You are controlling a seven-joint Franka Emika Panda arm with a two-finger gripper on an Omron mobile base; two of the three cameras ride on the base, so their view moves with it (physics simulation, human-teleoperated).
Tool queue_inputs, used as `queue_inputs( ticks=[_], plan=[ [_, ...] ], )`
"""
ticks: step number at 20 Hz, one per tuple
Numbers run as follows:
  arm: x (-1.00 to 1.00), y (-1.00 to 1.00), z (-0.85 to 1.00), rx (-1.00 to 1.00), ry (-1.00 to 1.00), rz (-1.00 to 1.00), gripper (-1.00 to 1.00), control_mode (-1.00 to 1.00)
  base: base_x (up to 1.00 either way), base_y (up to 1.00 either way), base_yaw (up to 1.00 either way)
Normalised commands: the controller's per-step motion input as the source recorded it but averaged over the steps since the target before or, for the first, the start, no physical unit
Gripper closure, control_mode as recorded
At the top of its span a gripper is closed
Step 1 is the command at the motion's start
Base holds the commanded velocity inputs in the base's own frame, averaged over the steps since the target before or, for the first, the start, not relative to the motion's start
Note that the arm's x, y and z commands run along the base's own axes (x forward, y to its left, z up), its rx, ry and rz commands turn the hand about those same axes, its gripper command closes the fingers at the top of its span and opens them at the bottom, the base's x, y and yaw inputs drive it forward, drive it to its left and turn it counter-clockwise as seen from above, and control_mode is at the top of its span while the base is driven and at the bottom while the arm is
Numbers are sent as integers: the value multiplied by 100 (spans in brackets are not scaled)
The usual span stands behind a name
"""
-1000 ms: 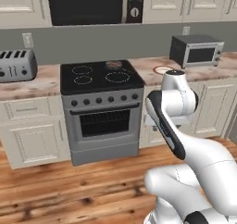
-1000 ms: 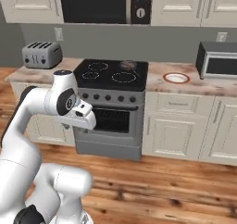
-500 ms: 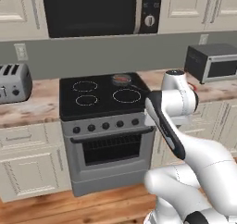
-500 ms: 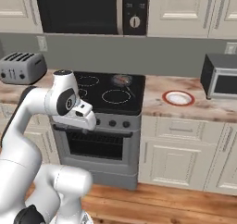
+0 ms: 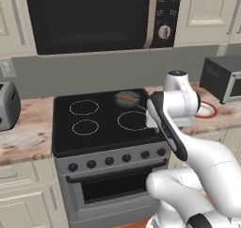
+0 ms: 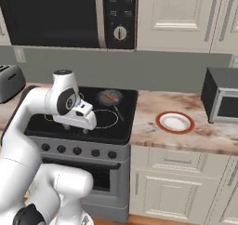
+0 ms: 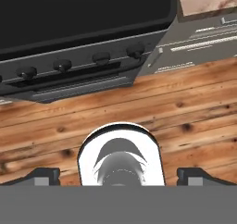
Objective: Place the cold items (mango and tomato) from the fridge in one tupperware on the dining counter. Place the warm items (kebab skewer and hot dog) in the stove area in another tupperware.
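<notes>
I keep my end effector (image 7: 118,174) wide apart and empty, up in front of the stove. The warm food (image 5: 126,99) sits in a pan (image 6: 109,97) on the stove area (image 5: 103,123), waiting.

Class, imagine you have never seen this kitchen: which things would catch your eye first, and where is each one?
The white robot arm dominates, rising in front of the stove, its open claw hanging over the floor there. On the back right burner sits a small dark pan holding something orange-red. To the stove's right, a red-rimmed plate rests on the marbled counter, near a toaster oven.
</notes>
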Motion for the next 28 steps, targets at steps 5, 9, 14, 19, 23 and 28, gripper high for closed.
queue_inputs(
  ticks=[5,9,14,19,23,28],
  plan=[
    [0,0,0,0,0,0,-100,100,25,-21,0],
    [0,0,0,0,0,0,-100,100,84,0,0],
    [0,0,0,0,0,0,-100,100,70,7,0],
    [29,3,0,0,-9,0,-100,-100,17,3,0],
    [77,3,-1,0,-22,15,-100,-100,0,0,0],
    [100,0,-8,-2,-8,23,-100,-100,0,0,0]
  ],
)
